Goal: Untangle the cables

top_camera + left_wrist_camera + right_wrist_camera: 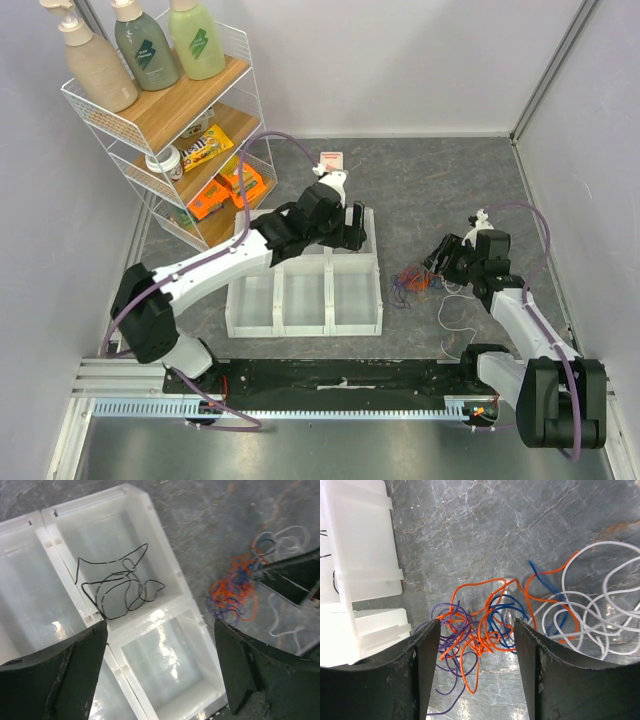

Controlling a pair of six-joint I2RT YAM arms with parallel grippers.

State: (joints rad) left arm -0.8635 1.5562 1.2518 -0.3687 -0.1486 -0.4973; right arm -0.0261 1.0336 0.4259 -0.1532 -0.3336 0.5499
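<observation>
Left claw [157, 672] and right claw [476, 627] open, gripping nothing.
Black cable [122, 575] in tray [145, 500] under left claw; colored tangle [470, 645] between right claw's fingers.

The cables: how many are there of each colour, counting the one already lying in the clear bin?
black cable: 1, in the bin
orange cable: 1
purple cable: 1
blue cable: 1
white cable: 1
Total: 5, taking each colour in the tangle as a single strand, which the knot keeps me from confirming.
</observation>
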